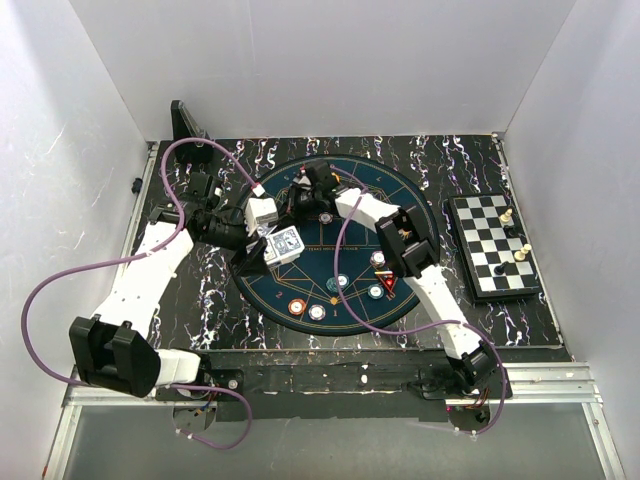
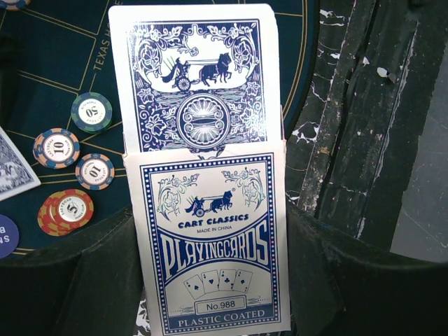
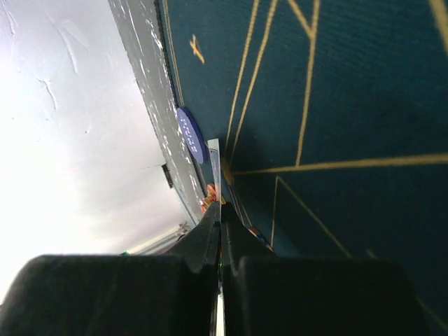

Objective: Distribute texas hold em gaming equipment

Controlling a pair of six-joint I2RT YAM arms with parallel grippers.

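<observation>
Left pincer [image 2: 210, 297] clamps the card box [image 2: 208, 231] — right pincer [image 3: 220, 241] pinches a card [image 3: 214, 164] edge-on.

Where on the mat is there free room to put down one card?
Free: the mat's far right, between the right arm and the rim; also its near left, between the box and the orange chip. Crowded: the near right, around the marker and chips.

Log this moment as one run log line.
left jaws: shut on card box, protruding card | right jaws: shut on edge-on card over teal mat | chips: on mat
</observation>
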